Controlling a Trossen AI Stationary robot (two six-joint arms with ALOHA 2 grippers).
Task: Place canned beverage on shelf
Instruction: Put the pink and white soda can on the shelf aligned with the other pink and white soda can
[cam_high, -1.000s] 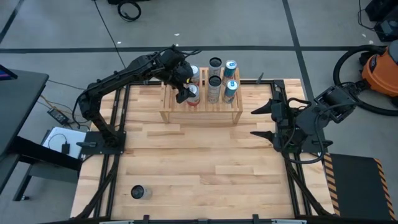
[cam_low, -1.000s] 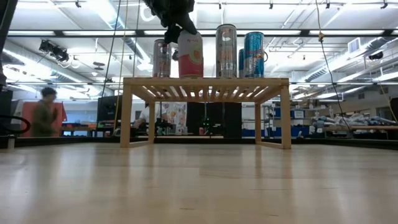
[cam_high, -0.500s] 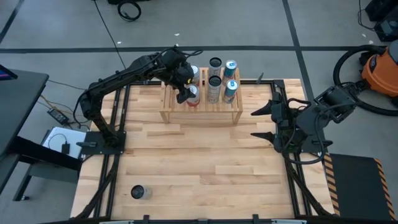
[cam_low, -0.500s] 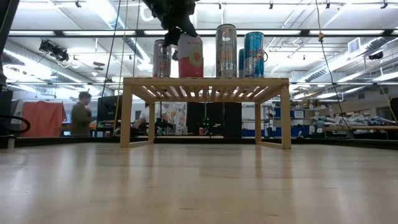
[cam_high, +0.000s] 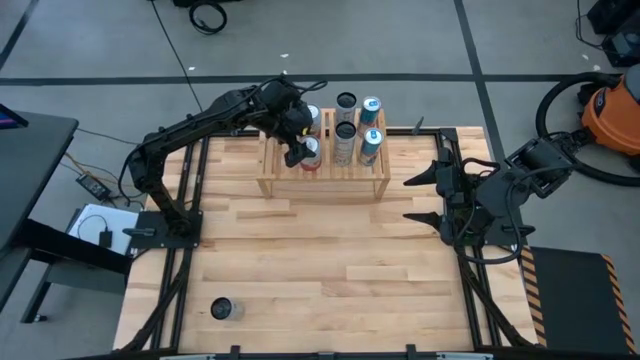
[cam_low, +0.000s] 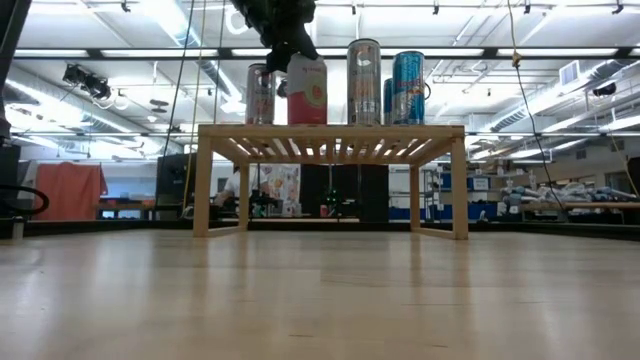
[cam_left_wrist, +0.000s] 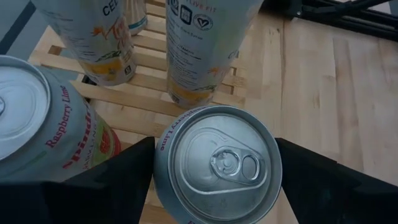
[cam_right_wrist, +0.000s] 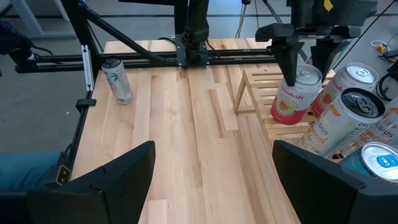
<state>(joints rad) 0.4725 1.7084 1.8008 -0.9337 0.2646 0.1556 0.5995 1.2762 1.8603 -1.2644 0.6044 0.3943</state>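
A pale wooden shelf (cam_high: 325, 178) with a slatted top stands at the table's far middle. On its front left stands a white-and-pink beverage can (cam_low: 307, 92), upright on the slats (cam_left_wrist: 155, 99). My left gripper (cam_high: 298, 150) reaches it from the far left, its fingers closed against the can's top (cam_left_wrist: 217, 163). Several other cans (cam_high: 346, 135) stand on the shelf behind and beside it. My right gripper (cam_high: 425, 195) hangs open at the table's right side, nothing between its fingers. My left gripper pinches the can's upper wall just under the rim, one finger (cam_left_wrist: 124, 180) on each side (cam_left_wrist: 278, 171). The fingers slant down from the table's far left. The can stands upright with its base on the shelf's slats (cam_low: 307, 125).
A second pink can (cam_left_wrist: 37, 137) stands close beside the held one, with two tall pale cans (cam_left_wrist: 199, 50) just to the right. A lone pale can (cam_high: 221, 309) stands at the table's near left. The wooden table (cam_high: 330, 270) in front of the shelf is otherwise bare.
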